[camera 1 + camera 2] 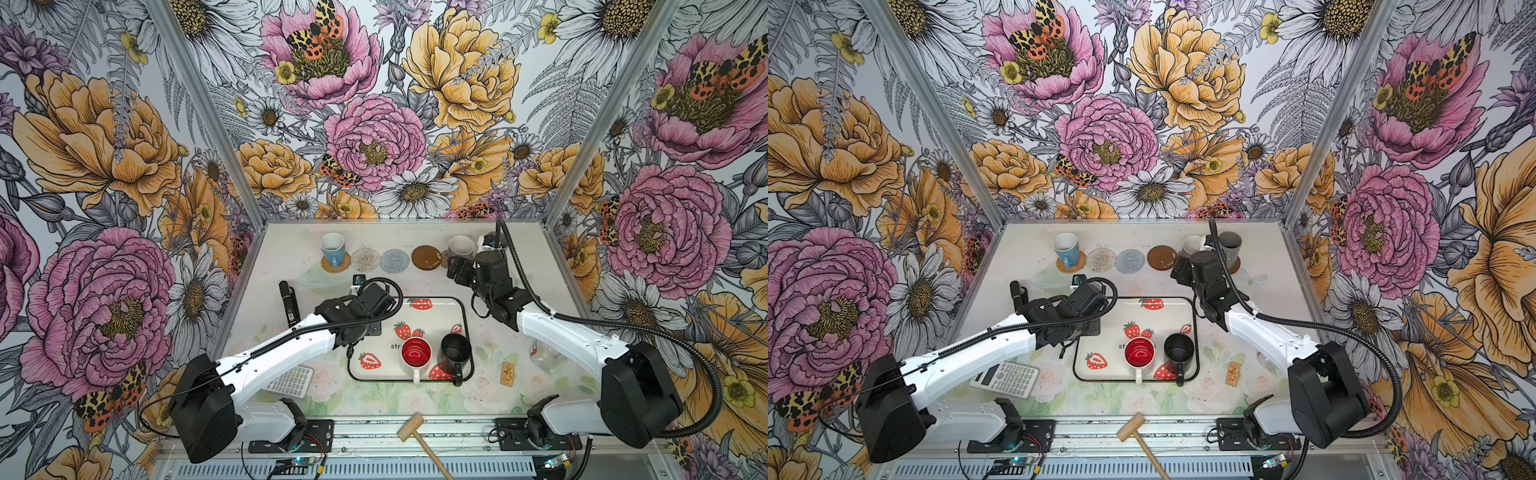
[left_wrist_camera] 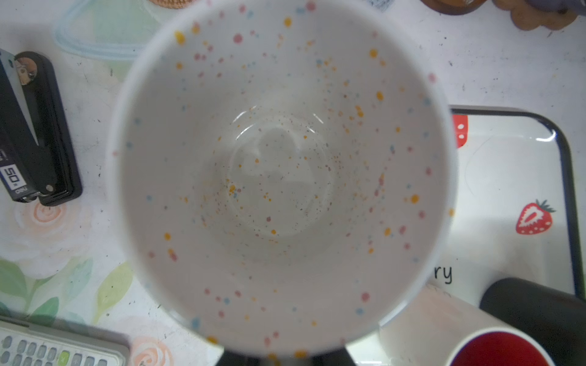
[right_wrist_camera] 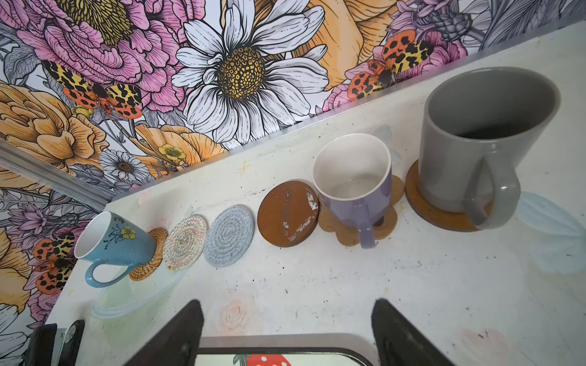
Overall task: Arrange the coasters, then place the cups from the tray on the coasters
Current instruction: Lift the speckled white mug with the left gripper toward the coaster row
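Note:
My left gripper (image 2: 285,361) is shut on the near rim of a white speckled cup (image 2: 285,174), held above the table at the left edge of the strawberry tray (image 1: 440,299); in both top views the arm hides this cup. A red-inside cup (image 1: 416,352) and a black cup (image 1: 456,348) stand on the tray. In the back row, a light blue cup (image 1: 332,247) is on the tan coaster (image 1: 336,266). The beige (image 1: 365,259), grey-blue (image 1: 394,260) and brown (image 1: 427,257) coasters are bare. The lavender cup (image 3: 355,187) sits on the paw coaster (image 3: 333,225), the grey cup (image 3: 475,139) on a brown disc (image 3: 421,202). My right gripper (image 3: 287,323) is open and holds nothing, in front of the lavender cup.
A black stapler (image 1: 288,303) lies left of the tray and a calculator (image 1: 1007,378) at the front left. A wooden mallet (image 1: 415,432) lies at the front edge. A small orange packet (image 1: 507,372) and a clear jar (image 1: 544,353) are right of the tray.

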